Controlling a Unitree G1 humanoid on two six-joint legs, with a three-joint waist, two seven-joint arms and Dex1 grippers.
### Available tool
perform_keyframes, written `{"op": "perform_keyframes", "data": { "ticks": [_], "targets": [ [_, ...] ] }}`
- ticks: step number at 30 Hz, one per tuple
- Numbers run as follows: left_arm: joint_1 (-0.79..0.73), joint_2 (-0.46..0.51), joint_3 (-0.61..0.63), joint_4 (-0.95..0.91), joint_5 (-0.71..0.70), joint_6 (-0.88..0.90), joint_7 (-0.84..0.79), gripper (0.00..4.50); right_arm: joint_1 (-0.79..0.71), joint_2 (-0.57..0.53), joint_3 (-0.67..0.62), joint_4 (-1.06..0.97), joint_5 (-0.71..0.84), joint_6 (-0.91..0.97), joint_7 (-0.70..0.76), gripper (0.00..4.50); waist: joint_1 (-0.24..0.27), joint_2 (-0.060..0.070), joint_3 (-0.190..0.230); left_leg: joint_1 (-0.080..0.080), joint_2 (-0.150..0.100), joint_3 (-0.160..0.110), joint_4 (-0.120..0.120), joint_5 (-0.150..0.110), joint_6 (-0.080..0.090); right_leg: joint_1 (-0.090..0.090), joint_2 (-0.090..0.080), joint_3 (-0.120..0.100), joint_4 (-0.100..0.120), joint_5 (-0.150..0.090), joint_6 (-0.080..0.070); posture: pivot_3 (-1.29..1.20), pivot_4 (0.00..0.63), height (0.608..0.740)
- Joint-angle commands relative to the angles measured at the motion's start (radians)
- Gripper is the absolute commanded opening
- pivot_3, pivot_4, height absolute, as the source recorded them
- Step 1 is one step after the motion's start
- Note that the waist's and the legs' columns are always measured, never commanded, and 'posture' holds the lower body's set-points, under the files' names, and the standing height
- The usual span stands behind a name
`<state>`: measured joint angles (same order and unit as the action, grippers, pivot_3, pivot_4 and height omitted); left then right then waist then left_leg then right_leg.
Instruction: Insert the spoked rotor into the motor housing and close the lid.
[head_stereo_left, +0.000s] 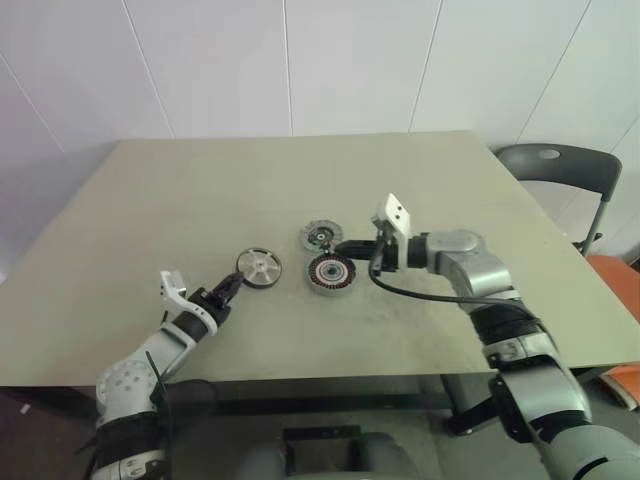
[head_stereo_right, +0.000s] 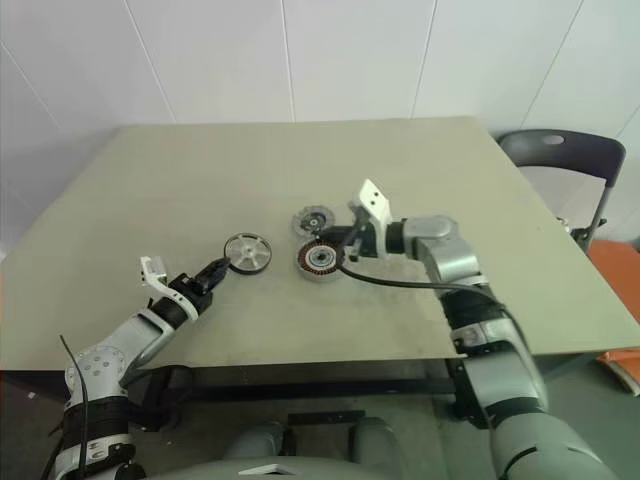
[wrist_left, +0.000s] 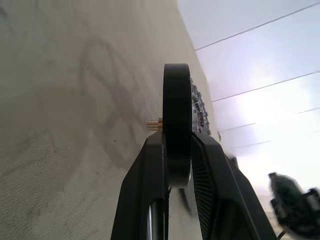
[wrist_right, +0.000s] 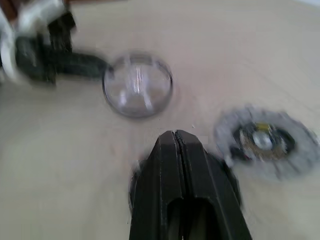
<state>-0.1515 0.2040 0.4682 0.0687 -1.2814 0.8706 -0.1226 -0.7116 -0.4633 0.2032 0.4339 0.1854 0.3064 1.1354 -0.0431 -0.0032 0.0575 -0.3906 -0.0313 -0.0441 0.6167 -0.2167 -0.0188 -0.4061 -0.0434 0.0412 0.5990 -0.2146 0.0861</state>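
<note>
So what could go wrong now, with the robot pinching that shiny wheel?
The left pincer grips the small shiny silver spoked wheel only by its rim, so it might slip or tilt when lifted. The shut right pincer hovers right beside the round copper-wound motor cup and could block the wheel or knock the cup.
</note>
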Motion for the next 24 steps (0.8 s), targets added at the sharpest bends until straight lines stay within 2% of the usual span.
{"op": "perform_keyframes", "data": {
  "ticks": [1,10,24],
  "targets": [
    [-0.067,-0.005,0.024,-0.035,-0.103,0.027,0.028,0.38,-0.001,-0.062,0.069,0.07,-0.112,-0.124,0.041,0.0,0.0,0.0,0.0,0.0,0.0,0.0,0.001,0.0,0.0,0.0,0.0,0.0,0.0,0.0,0.0,0.0,0.0,0.74],
    [-0.245,-0.006,-0.062,0.114,-0.062,0.111,0.016,0.38,-0.005,-0.067,0.091,0.147,-0.184,-0.204,0.045,0.0,-0.001,-0.001,0.0,0.0,-0.002,0.002,0.005,0.0,0.0,0.002,0.0,0.001,0.001,0.0,0.001,0.0,0.0,0.74],
    [-0.392,-0.066,-0.14,0.373,0.066,0.222,-0.113,0.38,0.062,-0.069,0.059,0.047,-0.174,-0.156,-0.005,0.0,-0.001,-0.002,0.001,0.0,-0.003,0.001,0.012,0.0,0.0,0.003,0.0,0.002,0.006,0.0,0.001,0.0,0.0,0.74]
  ]
}}
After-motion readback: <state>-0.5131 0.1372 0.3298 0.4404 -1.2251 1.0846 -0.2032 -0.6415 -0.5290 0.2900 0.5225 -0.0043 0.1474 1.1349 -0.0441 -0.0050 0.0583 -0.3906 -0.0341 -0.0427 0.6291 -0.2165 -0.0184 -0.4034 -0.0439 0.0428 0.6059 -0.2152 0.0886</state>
